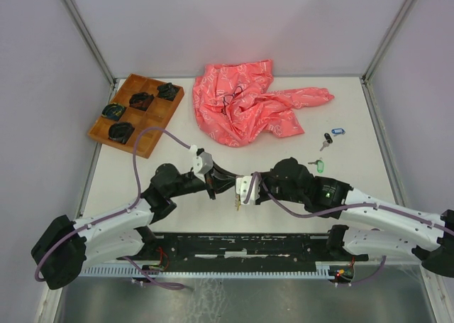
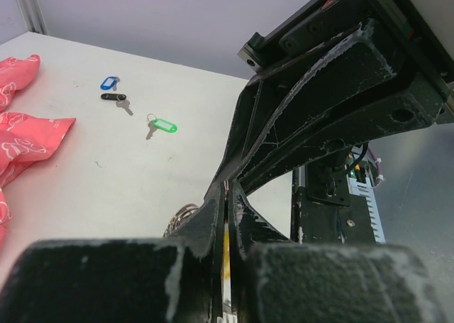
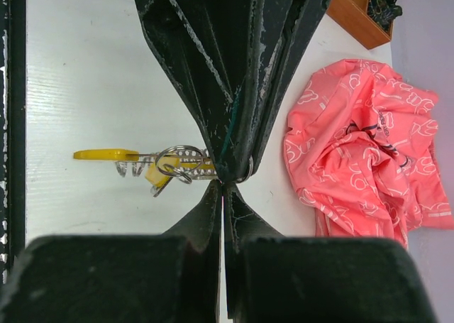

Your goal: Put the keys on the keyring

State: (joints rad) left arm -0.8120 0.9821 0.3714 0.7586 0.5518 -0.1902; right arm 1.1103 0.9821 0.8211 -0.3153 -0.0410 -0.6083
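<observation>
Keyring [image 3: 181,160] is held up above the front middle of the table [image 1: 369,160], yellow key [image 3: 106,154] against it; my left gripper [image 2: 225,223] is pinched on that yellow key; right gripper [image 3: 223,195] closed at the ring's edge, I cannot tell its hold; green key [image 1: 318,165] lies well apart

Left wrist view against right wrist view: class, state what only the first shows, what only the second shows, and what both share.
Only the left wrist view shows three loose keys: the blue-tagged key, the black-headed key and the green-tagged key. Only the right wrist view shows the wooden tray. Both share the pink cloth, the keyring and the yellow tag, which in the left wrist view is a sliver between the fingers of the left gripper.
</observation>
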